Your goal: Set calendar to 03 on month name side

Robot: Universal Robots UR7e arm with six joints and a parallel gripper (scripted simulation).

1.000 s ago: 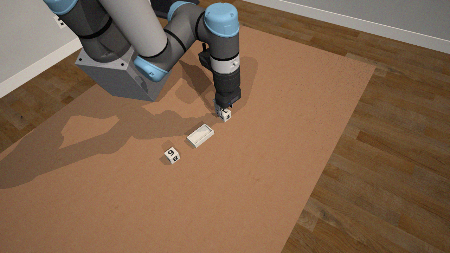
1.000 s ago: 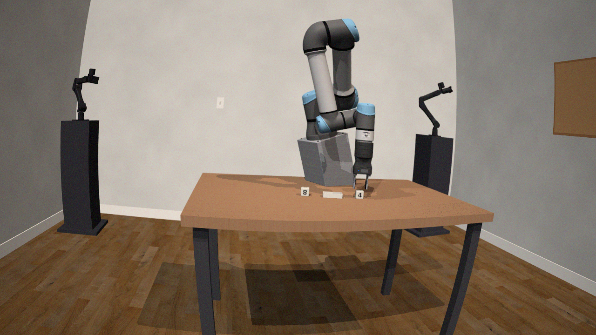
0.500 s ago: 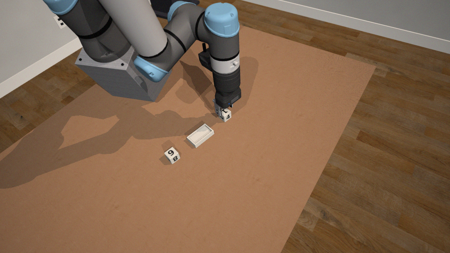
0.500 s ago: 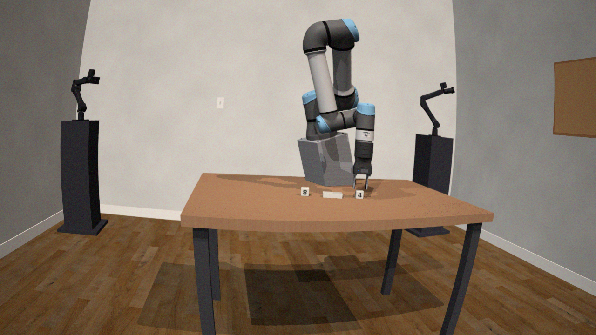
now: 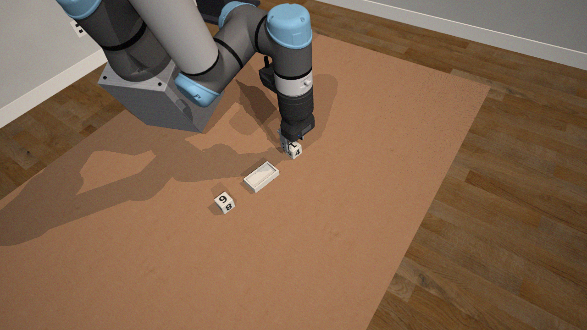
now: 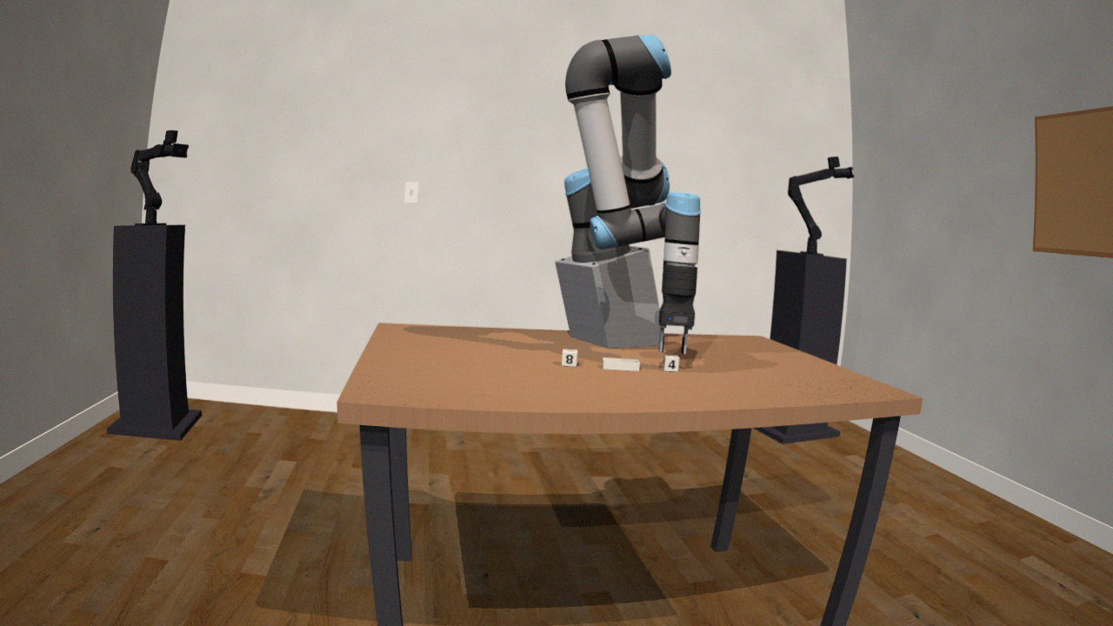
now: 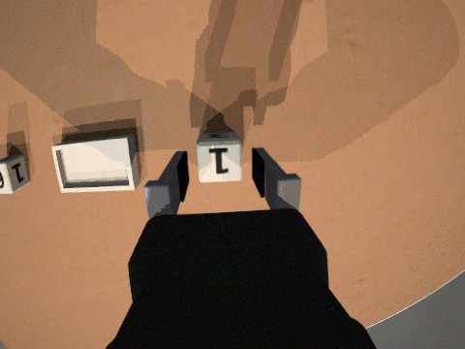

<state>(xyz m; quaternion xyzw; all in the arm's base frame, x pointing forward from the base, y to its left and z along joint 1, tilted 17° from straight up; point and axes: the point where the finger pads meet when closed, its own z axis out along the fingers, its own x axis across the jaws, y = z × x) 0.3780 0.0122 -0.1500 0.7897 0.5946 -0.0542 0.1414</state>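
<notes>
Spread wide and gripping nothing, the dark metal two-finger claw (image 5: 292, 141) (image 6: 673, 342) (image 7: 220, 164) is held above the white plastic cube marked 1 on top (image 5: 294, 150) (image 6: 670, 363) (image 7: 219, 162), seen between the fingertips at the wrist frame's centre. The white rectangular tray (image 5: 256, 187) (image 6: 621, 365) (image 7: 97, 189) is seen left of it. The month's name cannot be made out; the white cube marked 8 (image 5: 224, 202) (image 6: 569, 357) (image 7: 14, 174) is cut off at the wrist frame's left edge.

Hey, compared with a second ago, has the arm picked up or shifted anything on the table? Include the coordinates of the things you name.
No visible change: the open gripper (image 7: 220, 164) hangs around the cube showing 4 (image 5: 297, 152) (image 6: 670, 363) without gripping it; tray (image 5: 255, 189) (image 6: 621, 365) (image 7: 97, 188) and other cube (image 5: 224, 202) (image 6: 569, 357) (image 7: 14, 174) stayed put.
</notes>
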